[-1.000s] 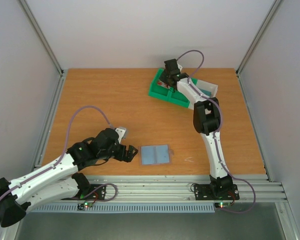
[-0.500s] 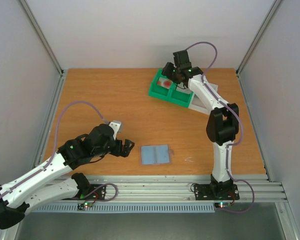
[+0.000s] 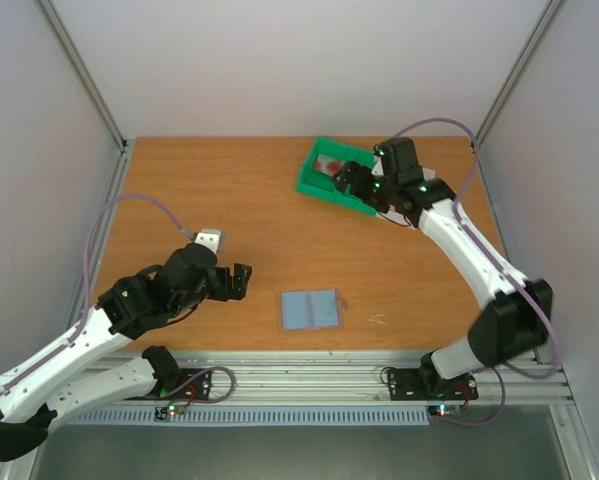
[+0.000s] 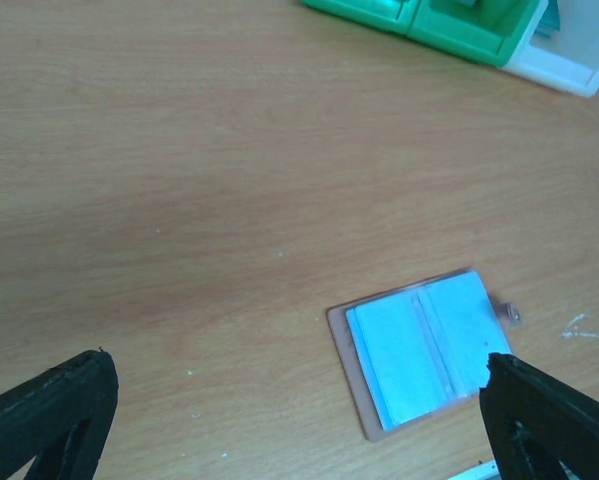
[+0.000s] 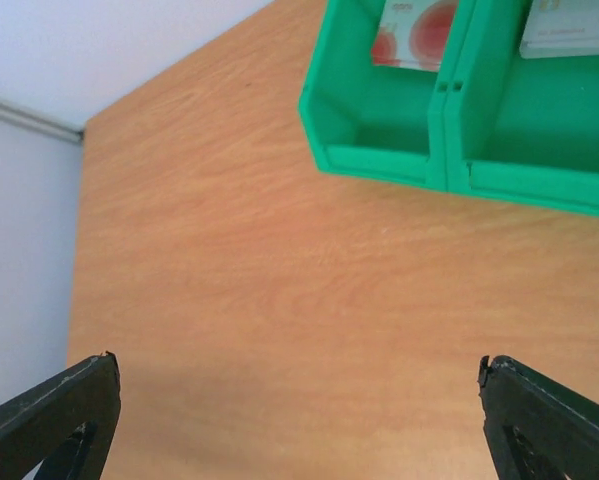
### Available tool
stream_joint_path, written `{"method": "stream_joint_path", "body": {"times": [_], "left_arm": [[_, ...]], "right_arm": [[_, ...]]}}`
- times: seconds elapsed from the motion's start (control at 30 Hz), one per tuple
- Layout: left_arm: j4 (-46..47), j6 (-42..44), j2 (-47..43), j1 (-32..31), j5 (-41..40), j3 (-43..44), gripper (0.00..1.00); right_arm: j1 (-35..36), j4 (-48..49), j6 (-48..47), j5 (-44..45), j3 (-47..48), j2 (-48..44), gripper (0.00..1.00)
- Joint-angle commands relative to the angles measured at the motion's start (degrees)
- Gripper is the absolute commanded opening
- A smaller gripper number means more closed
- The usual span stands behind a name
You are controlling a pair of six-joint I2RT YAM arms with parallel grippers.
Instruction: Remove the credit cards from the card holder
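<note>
1. The credit cards lie in the green tray (image 5: 379,160) at the far right of the desk (image 3: 199,190). The red-blotched card (image 5: 414,30) is in one compartment and the greyish card (image 5: 569,25) in the one beside it.
2. The card holder (image 4: 419,350) lies open and flat by the near edge, well apart from the tray. I cannot tell whether a card is left in it.
3. The right gripper (image 5: 294,362) hangs by the tray, released and empty. The left gripper (image 4: 295,358), also released and empty, hovers left of the holder.
4. This looks like the drop-off step. Next, I'd check the holder's pockets. Any card found there calls for pinning the holder and sliding the card out.
</note>
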Motion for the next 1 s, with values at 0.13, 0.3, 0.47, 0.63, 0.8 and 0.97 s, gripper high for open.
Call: {"method": "stream_joint_path", "body": {"times": [0.13, 0.3, 0.47, 0.63, 0.8, 0.97], "left_arm": [[-0.01, -0.31, -0.54, -0.05, -3.64, 4.35, 0.99], [-1.07, 0.57, -0.60, -0.06, -7.23, 7.11, 0.99], [-1.42, 4.81, -0.90, -0.08, -9.06, 9.83, 1.00], [2.29, 7.43, -3.37, -0.05, -6.04, 8.49, 0.99], [7.69, 8.90, -8.06, -0.05, -2.37, 3.47, 0.99], [9.06, 9.18, -10.48, -0.08, -3.11, -0.32, 0.99]], "right_arm": [[4.07, -7.61, -5.75, -3.69, -11.61, -20.42, 0.99], [4.67, -12.29, -6.82, -4.91, -15.50, -29.59, 0.98], [4.64, -15.57, -6.54, -4.65, -17.70, -38.43, 0.98], [4.66, -16.31, -6.05, -3.21, -22.17, -45.87, 0.99], [4.67, -16.43, -4.74, -4.46, -25.01, -49.89, 0.99], [4.66, -13.86, -2.41, -5.55, -29.11, -53.62, 0.98]]}}
